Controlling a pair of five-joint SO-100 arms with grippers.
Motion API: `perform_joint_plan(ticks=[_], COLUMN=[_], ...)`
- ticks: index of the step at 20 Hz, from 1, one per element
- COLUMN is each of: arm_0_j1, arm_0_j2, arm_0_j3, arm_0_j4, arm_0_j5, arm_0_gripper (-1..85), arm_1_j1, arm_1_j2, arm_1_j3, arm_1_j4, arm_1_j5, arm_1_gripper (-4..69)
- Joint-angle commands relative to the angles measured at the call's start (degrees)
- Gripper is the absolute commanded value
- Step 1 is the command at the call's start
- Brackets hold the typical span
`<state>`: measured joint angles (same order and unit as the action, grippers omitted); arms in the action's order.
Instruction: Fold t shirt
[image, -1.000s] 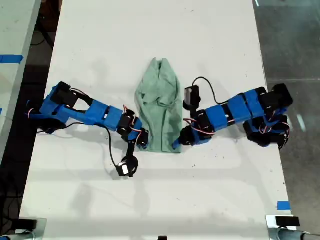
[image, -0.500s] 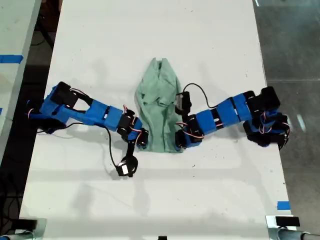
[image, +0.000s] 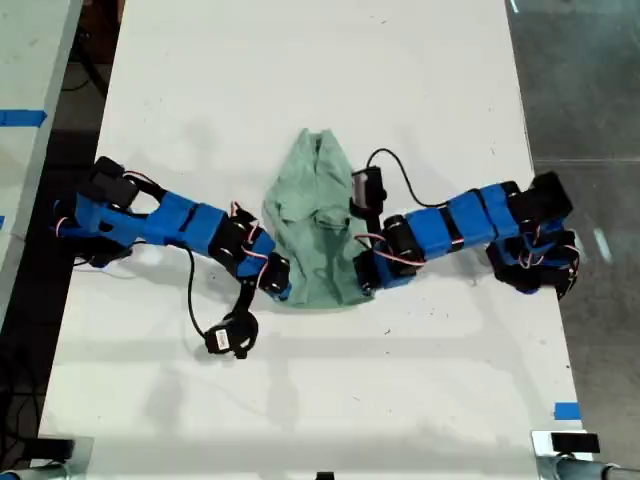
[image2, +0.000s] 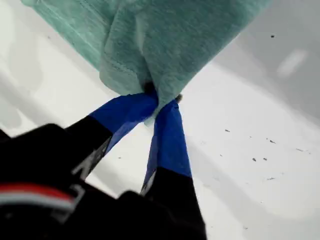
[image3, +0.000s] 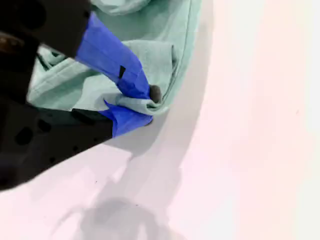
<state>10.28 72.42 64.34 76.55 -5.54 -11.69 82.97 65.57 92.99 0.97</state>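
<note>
Exterior view: the t shirt lies mid-frame on the white worktop, with its narrow end toward the top of the frame. A blue arm reaches its lower hem from the exterior view's left, another arm from the exterior view's right. I cannot tell which arm is first. There is wide bare worktop above and below the cloth, and the worktop's side edges lie right at the arm bases. A loose cable loops at lower left of the shirt. I judge it could catch on a sweep upward in the frame.

First wrist view: my first tool is clamped on a bunched corner of the t shirt, which hangs clear of the worktop. Only the tips bite, so a quick pull might slip the cloth out.

Second wrist view: my second tool is closed on a hem fold of the t shirt, low over the worktop. If the two corners travel at unequal heights, the fold would likely skew or drag.
</note>
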Motion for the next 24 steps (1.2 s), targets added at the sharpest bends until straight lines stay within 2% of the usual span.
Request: perform_joint_plan(ticks=[1,7,12,13,14,15,17,20,24], arm_0_j1=[-5.8,-24.5,-39.6,-42.1,-43.9,-45.3,-47.1,-49.4,-51.3], arm_0_j2=[10.1,18.3,12.2,10.4,8.1,5.8,2.2,2.5,14.1], arm_0_j3=[-3.3,-1.2,-1.0,-1.0,-1.1,-1.1,-1.5,-1.7,-1.7], arm_0_j4=[3.2,10.3,8.8,8.5,8.3,8.1,7.9,9.5,14.2], arm_0_j5=[3.4,8.5,12.7,13.4,14.4,15.7,18.8,22.1,22.9], arm_0_gripper=[-0.1,-0.1,0.6,8.9,19.6,24.7,25.0,26.2,25.3], arm_1_j1=[7.3,27.1,40.5,42.6,44.4,45.9,48.3,51.1,56.2], arm_1_j2=[11.9,20.6,15.6,13.1,10.4,7.2,3.0,1.5,5.3], arm_1_j3=[-3.8,-0.7,0.0,0.0,0.1,-0.2,-0.5,-2.9,-10.5], arm_1_j4=[0.5,-6.2,-10.6,-11.2,-11.7,-11.8,-11.7,-9.2,2.5], arm_1_j5=[-6.9,-20.4,-29.5,-30.3,-30.9,-31.1,-31.6,-33.5,-36.7], arm_1_gripper=[-0.8,-0.8,-0.8,-0.2,10.0,23.3,28.1,28.9,31.3])
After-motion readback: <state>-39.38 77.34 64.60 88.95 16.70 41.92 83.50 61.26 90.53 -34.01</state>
